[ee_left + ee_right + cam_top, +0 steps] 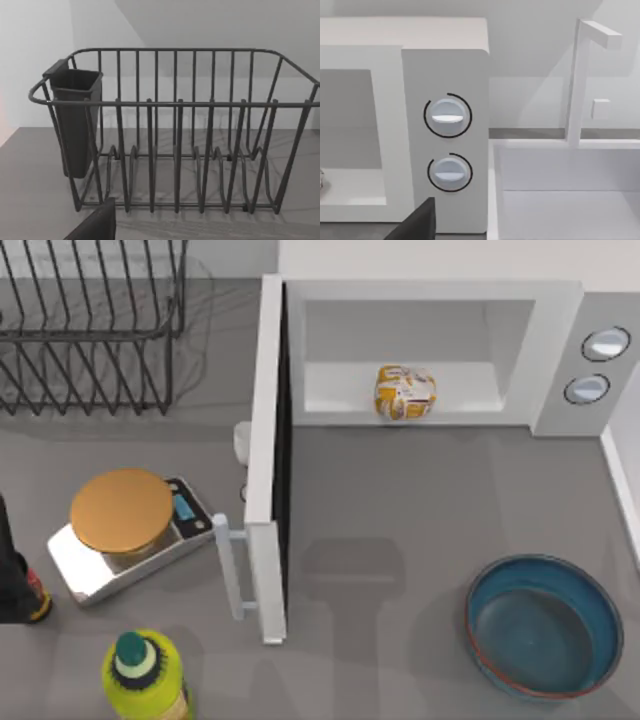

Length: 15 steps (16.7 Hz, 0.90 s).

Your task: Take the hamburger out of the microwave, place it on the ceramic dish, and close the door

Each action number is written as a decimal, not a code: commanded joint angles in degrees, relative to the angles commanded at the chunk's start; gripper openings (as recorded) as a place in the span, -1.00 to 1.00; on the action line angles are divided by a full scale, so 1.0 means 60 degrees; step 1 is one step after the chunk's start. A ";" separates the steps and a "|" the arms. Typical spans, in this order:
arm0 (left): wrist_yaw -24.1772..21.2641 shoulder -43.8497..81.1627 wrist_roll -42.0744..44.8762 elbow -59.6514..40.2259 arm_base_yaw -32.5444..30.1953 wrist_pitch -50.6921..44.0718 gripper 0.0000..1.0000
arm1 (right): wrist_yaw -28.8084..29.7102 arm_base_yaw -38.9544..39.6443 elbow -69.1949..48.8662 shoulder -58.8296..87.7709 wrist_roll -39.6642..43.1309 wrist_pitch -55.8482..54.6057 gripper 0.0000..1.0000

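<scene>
The hamburger (405, 392), a white wrapped bundle with orange marks, sits on the floor of the microwave (555, 350) cavity, near the front edge. The door (262, 440) stands wide open, swung out toward the table's front, with its bar handle (228, 575) on the left side. The blue ceramic dish (590, 600) rests at the front right with nothing in it. A dark part of my left gripper (95, 225) faces the wire rack. A dark part of my right gripper (417, 220) faces the microwave's two dials (447, 116).
A black wire dish rack (90, 330) with a dark cup (75, 120) fills the back left. A scale with a copper plate (122, 510) and a yellow-green bottle (145, 675) stand left of the door. A dark object (15, 570) is at the left edge. A white basin (560, 200) adjoins the microwave's right.
</scene>
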<state>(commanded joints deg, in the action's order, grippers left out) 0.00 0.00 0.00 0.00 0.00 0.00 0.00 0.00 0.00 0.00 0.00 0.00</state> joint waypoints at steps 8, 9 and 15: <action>0.0000 0.0000 0.0000 0.0000 0.0000 0.0000 1.00 | 0.0029 0.0029 -0.0055 0.0093 -0.0012 -0.0044 1.00; 0.0000 0.0000 0.0000 0.0000 0.0000 0.0000 1.00 | 0.0088 0.0090 -0.0169 0.0286 -0.0038 -0.0133 1.00; 0.0000 0.0000 0.0000 0.0000 0.0000 0.0000 1.00 | 0.0990 0.1006 -0.1888 0.3536 -0.0423 -0.1493 1.00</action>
<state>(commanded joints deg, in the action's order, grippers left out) 0.00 0.00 0.00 0.00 0.00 0.00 5.94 6.04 -11.33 21.22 -2.54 -8.96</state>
